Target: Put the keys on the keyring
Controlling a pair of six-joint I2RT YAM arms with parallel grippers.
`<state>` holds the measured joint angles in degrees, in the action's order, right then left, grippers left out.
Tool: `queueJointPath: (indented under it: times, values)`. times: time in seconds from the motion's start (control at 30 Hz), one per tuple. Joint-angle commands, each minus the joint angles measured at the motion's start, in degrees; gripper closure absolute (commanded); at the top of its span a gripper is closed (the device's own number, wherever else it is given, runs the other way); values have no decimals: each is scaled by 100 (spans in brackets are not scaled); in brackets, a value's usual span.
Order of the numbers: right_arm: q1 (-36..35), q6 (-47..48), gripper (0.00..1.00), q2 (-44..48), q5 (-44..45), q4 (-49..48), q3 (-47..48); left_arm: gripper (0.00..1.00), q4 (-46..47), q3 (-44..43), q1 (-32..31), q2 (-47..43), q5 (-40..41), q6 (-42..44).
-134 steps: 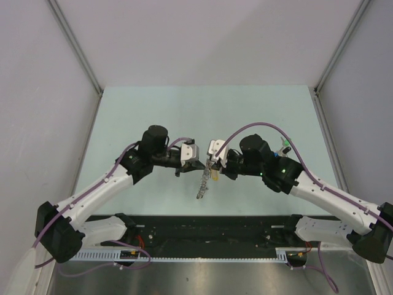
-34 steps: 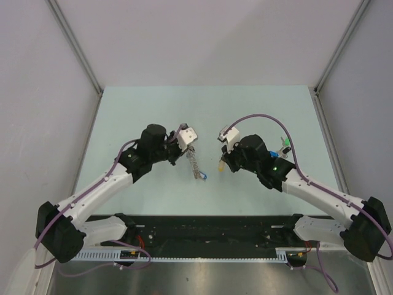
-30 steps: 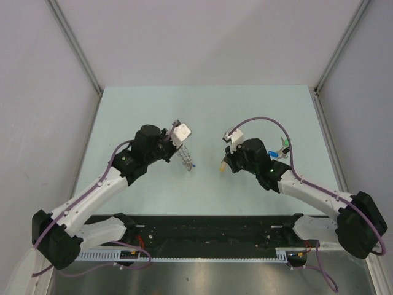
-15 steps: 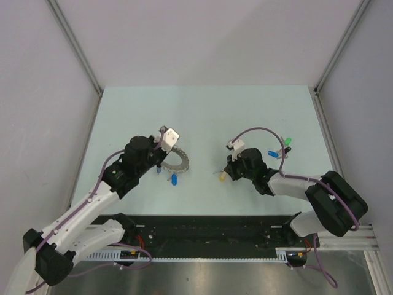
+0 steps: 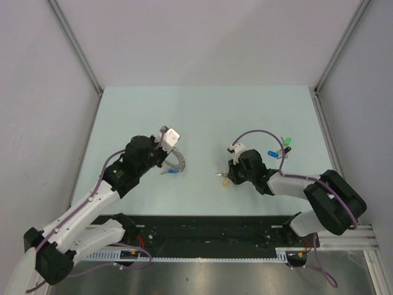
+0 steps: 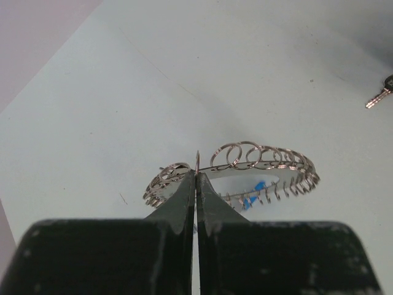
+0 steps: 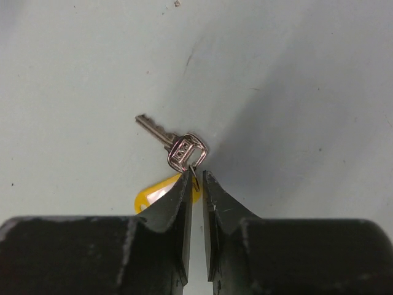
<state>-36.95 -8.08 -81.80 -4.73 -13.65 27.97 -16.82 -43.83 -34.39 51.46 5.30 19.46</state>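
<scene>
Separately, left end effector (image 6: 196, 176) clamps keyring (image 6: 265, 157); right end effector (image 7: 196, 176), barely parted, at yellow key (image 7: 180, 148).

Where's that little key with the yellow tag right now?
In the top view the yellow-tagged key lies on the table right of centre, at the tip of the right gripper; the keyring sits off to its left.

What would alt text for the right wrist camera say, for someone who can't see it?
A small silver key with a yellow tag lies on a pale table. The end effector, its two dark fingers slightly parted, sits at the key's head.
</scene>
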Motion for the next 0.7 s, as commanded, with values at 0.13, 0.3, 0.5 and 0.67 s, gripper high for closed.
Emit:
queueJointPath:
  times: [0.13, 0.3, 0.5, 0.67]
  values:
    - [-5, 52, 82, -187, 236, 266, 350, 100, 434, -73, 29, -22, -135, -22]
    - [-14, 87, 91, -205, 288, 468, 508, 100, 425, -81, 38, 4, -161, -13]
    - [-110, 43, 100, -108, 411, 1091, 912, 100, 416, -81, 38, 22, -170, -13]
    - [-138, 78, 100, -292, 351, 1900, 1395, 100, 364, -116, 29, 92, -178, -4]
